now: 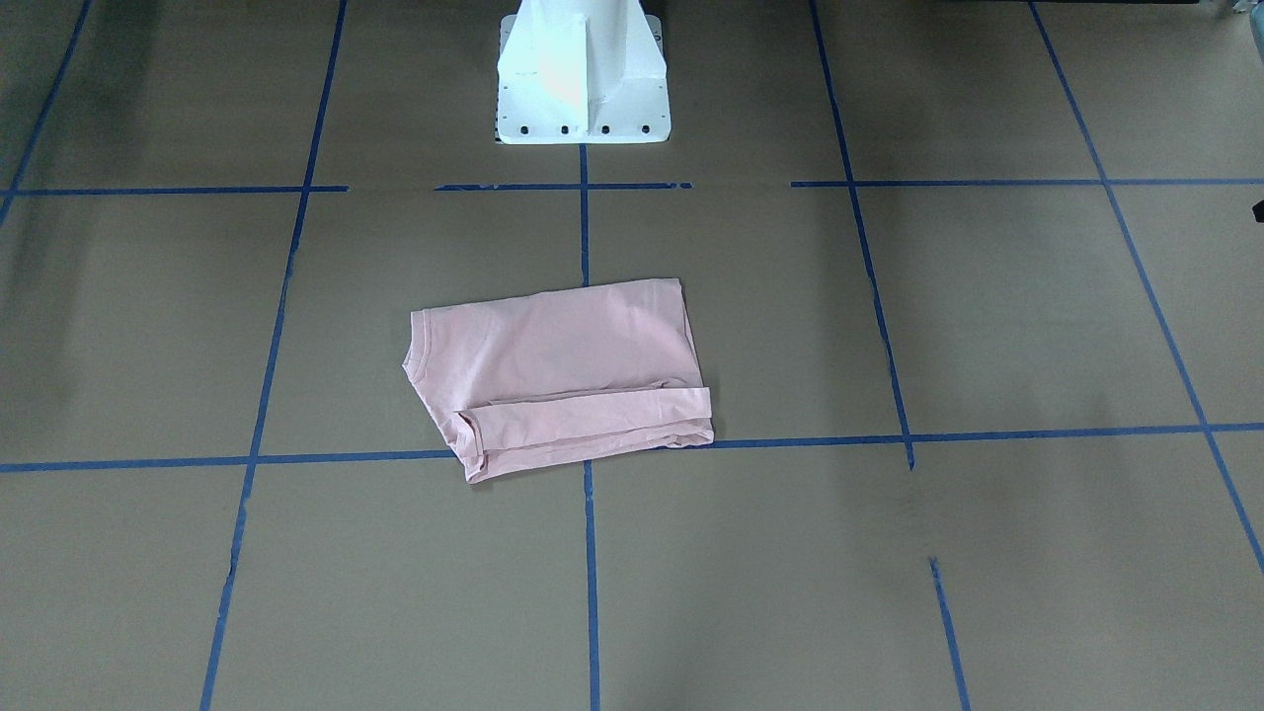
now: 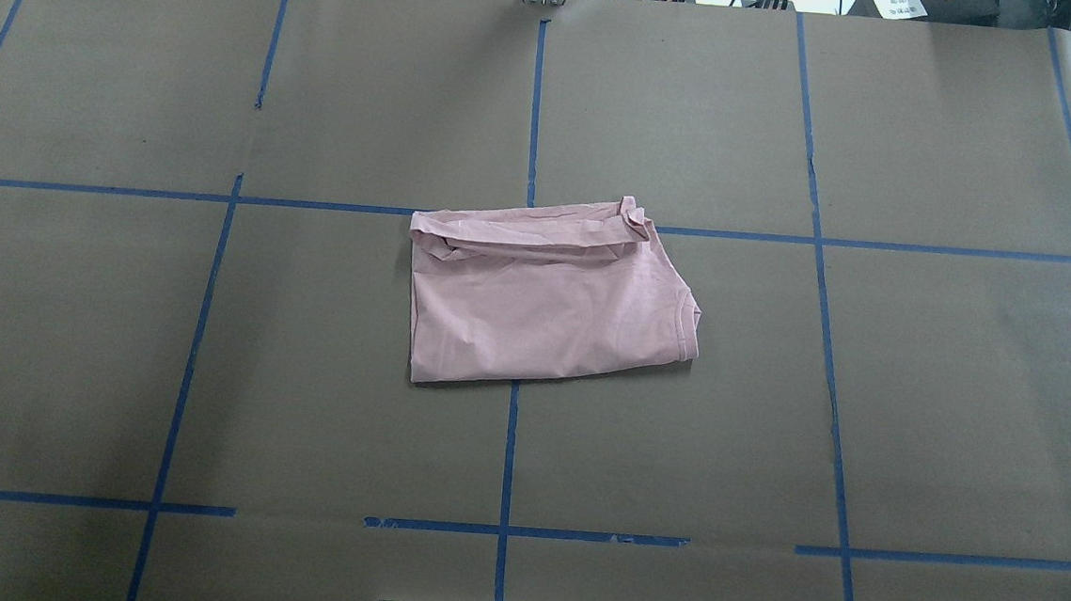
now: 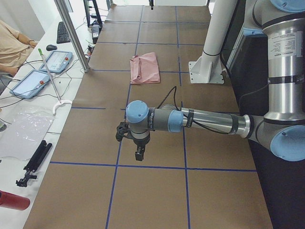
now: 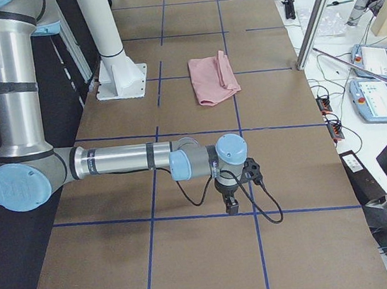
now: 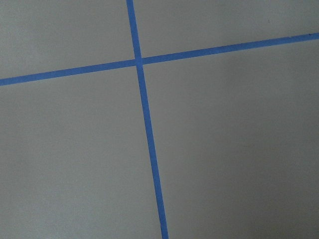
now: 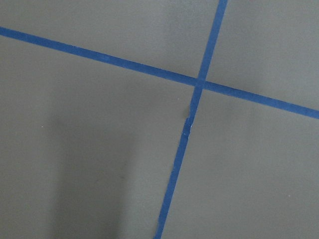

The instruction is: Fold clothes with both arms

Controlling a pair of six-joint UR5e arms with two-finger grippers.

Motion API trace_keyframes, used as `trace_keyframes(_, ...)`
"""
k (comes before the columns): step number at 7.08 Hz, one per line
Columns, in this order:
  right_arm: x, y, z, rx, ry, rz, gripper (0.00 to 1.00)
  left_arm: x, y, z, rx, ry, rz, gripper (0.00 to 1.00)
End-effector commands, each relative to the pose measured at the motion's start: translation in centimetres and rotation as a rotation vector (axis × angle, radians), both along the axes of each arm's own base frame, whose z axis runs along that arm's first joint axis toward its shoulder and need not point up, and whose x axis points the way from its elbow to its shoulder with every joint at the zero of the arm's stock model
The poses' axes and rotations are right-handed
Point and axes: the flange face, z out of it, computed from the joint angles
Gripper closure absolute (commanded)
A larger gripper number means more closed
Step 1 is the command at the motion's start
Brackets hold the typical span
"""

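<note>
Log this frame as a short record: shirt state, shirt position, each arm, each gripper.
shirt: pale pink T-shirt, folded into a rough rectangle, print hidden
position: centre of table, across the middle tape line, in front of the white pedestal
collar: toward robot's right
far edge: narrow folded-over strip, rumpled
left arm: well above bare table, clear of shirt
right arm: same, opposite end
left gripper: points down, no cloth in it; open or shut cannot tell
right gripper: same

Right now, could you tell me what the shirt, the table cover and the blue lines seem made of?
Shirt: soft matte knit, probably cotton; it creases and has a ribbed collar. Table cover: likely brown paper, matte, with seams and faint ripples. Blue lines: probably masking tape; ends look torn and gapped.
</note>
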Motion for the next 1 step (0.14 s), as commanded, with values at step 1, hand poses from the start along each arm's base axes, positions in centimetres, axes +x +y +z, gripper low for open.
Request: trace_keyframes(1, 0.09, 0.02, -0.1, 0.005, 0.014, 0.002, 0.0, -0.38, -0.05, 0.25, -0.003, -0.046, -0.007, 0.0)
